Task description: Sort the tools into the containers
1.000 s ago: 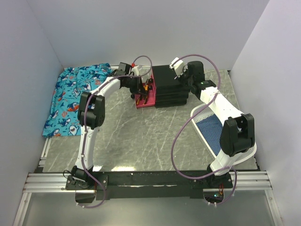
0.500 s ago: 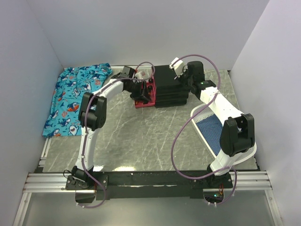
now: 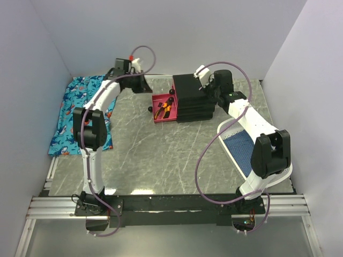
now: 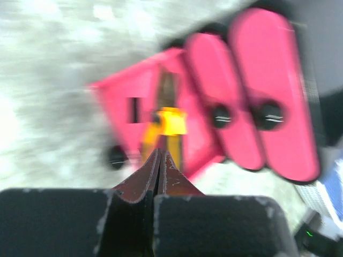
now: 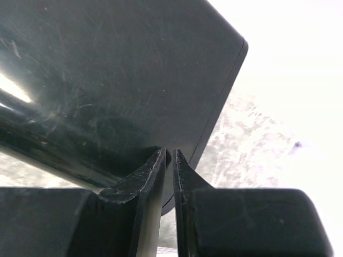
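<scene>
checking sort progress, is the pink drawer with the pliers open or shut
Open: the drawer sticks out of the black cabinet, pliers lying inside.

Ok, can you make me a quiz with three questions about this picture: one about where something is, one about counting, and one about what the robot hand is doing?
1. Where are the orange pliers?
A. in the open pink drawer
B. in a closed drawer
C. held up in the air

2. How many pink drawers are there?
A. two
B. three
C. five

3. What is the left gripper doing?
A. holding the pliers
B. wide open
C. shut and empty

Answers:
1 A, the pliers lie inside the pulled-out drawer.
2 B, the left wrist view shows one open and two closed.
3 C, its fingers touch with nothing between them.
</scene>
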Robot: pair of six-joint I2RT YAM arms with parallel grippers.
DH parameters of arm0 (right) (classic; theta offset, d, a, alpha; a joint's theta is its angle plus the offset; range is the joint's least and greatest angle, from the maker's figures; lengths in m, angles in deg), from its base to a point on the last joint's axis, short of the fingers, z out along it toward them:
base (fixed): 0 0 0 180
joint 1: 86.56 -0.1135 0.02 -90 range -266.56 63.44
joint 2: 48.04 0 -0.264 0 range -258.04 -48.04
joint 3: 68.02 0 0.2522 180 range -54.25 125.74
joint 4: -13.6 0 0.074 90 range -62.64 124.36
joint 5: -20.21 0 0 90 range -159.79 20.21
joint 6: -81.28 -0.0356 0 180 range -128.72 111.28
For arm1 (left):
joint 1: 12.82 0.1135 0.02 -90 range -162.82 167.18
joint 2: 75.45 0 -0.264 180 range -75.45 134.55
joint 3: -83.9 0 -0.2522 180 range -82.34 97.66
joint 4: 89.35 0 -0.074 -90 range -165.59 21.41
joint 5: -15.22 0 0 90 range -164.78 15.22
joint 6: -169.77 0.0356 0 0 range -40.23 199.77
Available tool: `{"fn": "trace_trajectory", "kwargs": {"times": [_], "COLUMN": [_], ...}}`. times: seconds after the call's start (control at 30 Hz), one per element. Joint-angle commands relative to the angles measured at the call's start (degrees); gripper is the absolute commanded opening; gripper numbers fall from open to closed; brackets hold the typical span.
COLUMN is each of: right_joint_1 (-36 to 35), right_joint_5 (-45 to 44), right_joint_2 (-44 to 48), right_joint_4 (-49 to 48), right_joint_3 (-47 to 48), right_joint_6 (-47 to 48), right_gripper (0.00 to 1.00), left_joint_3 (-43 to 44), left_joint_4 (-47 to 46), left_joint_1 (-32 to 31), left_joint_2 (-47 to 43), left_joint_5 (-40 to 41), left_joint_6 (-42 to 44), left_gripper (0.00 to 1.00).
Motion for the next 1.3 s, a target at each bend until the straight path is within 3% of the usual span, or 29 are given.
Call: {"fn": "trace_trajectory", "kwargs": {"times": [0.0,0.13,0.33,0.57,0.83,1.13,1.27], "right_joint_1": [2.1,5.6,10.4,11.7,11.3,8.9,8.6], "right_joint_5": [3.5,2.4,0.1,9.1,20.9,22.3,21.8], "right_joint_2": [1.5,1.7,-3.5,-9.3,-15.7,-16.4,-15.9], "right_joint_4": [9.1,4.9,4.5,8.1,14.4,14.7,14.6], "right_joint_3": [1.3,5.5,7.7,8.6,16.3,15.7,15.2], "right_joint_6": [-9.3,-18.7,-18.7,-16.1,-17.6,-18.1,-18.1], "right_gripper": [0.21,0.22,0.16,0.09,0.08,0.08,0.08], "left_joint_3": [-0.1,1.2,0.9,1.1,2.7,5.1,4.0], "left_joint_4": [-0.4,0.9,0.3,-0.4,-2.0,-8.8,-18.0], "left_joint_1": [4.0,4.6,3.8,1.0,-3.5,-8.1,-8.2], "left_joint_2": [1.9,5.4,8.0,10.1,11.5,14.3,15.9], "left_joint_5": [3.0,2.8,1.1,-2.8,-6.4,-12.0,-19.3], "left_joint_6": [6.7,9.8,11.2,12.0,11.2,4.8,-2.4], "left_gripper": [0.01,0.01,0.01,0.01,0.01,0.01,0.02]}}
